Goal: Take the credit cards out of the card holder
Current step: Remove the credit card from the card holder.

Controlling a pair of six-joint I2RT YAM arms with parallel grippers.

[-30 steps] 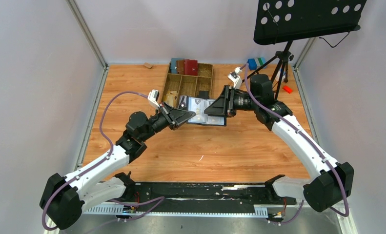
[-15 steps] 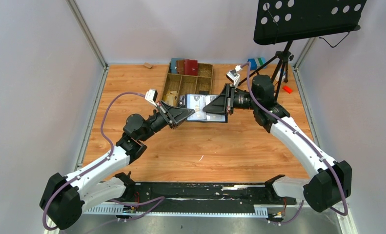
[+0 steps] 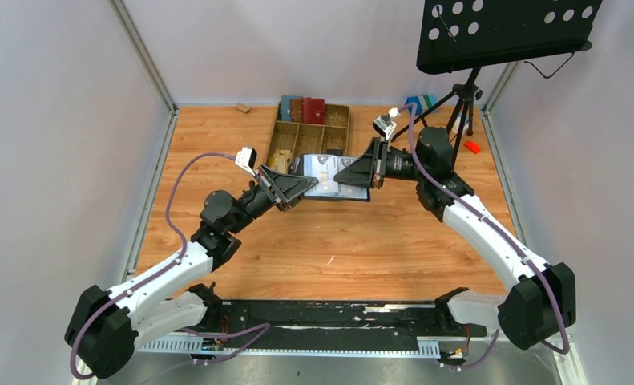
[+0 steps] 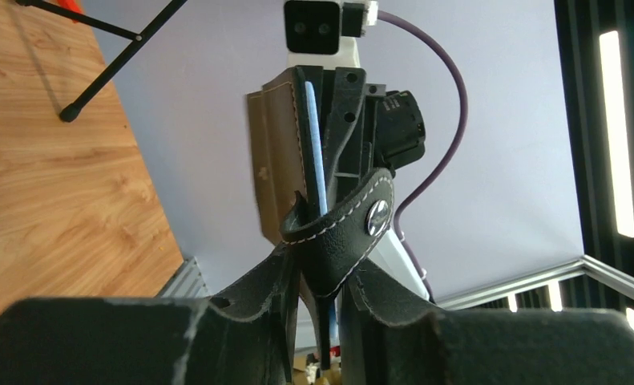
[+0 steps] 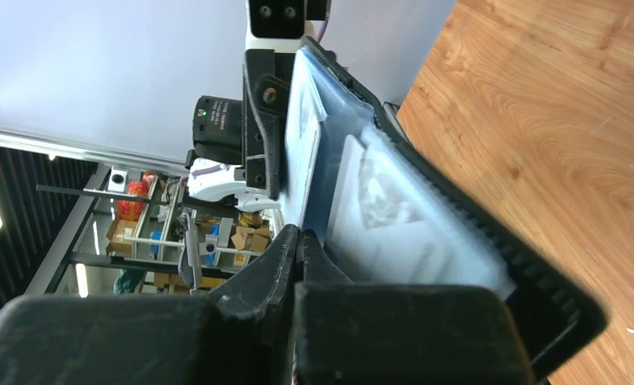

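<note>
Card holder (image 3: pixel 328 170) hung open above the bench (image 3: pixel 377 241).
Right end effector (image 3: pixel 341 175) pinched a card inside it, fully closed; left end effector (image 3: pixel 312 187) straddled the tab (image 4: pixel 341 233) (jaws slightly parted, grip unclear).

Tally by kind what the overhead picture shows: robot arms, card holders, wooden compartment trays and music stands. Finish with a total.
robot arms: 2, the left arm and the right arm
card holders: 4
wooden tray: 1
music stand: 1
total: 8
</note>
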